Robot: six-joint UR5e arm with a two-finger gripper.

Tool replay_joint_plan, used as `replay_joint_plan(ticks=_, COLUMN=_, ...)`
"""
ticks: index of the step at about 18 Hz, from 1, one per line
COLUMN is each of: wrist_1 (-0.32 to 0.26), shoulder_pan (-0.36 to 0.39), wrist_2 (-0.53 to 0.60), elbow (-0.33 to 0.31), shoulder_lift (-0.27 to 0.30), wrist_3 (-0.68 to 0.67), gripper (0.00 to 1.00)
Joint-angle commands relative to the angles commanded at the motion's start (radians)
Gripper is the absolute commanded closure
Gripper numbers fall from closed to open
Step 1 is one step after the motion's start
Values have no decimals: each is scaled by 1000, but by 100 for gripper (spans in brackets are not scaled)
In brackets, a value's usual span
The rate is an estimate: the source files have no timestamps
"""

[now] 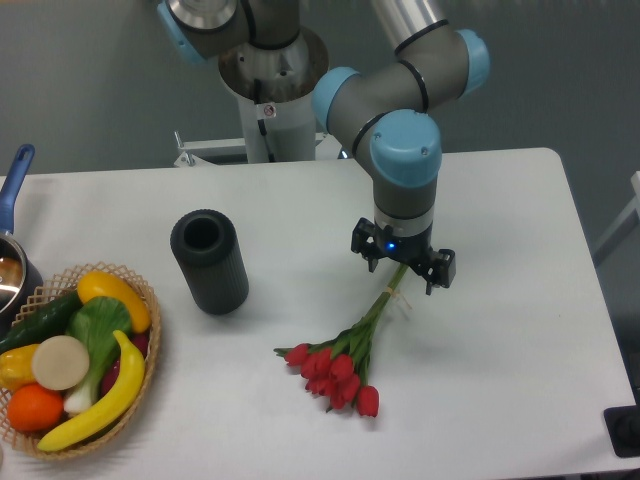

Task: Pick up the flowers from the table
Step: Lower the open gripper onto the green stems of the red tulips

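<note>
The flowers (335,372), a bunch of red tulip buds with thin green stems, lie on the white table (500,330) right of centre. The buds point to the front left and the tied stem ends (392,290) point to the back right. My gripper (403,264) points straight down over the stem ends. Its two black fingers (440,270) stand apart, one on each side of the stems. The stem tips are hidden under the gripper.
A dark grey cylindrical vase (210,260) stands left of the flowers. A woven basket (150,330) with fruit and vegetables sits at the front left. A pot with a blue handle (15,180) is at the left edge. The arm's base (270,90) stands behind the table.
</note>
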Motion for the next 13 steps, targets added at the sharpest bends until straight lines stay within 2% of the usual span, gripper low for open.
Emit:
replay_joint_plan(ticks=7, wrist_1=2, shoulder_pan=-14, wrist_2=0, elbow=-8, shoulder_lift=-6, wrist_3=2, gripper=0)
replay_joint_plan(ticks=13, wrist_1=35, shoulder_pan=-35, wrist_2=8, elbow=-86, shoulder_lift=-6, wrist_3=-5, gripper=0)
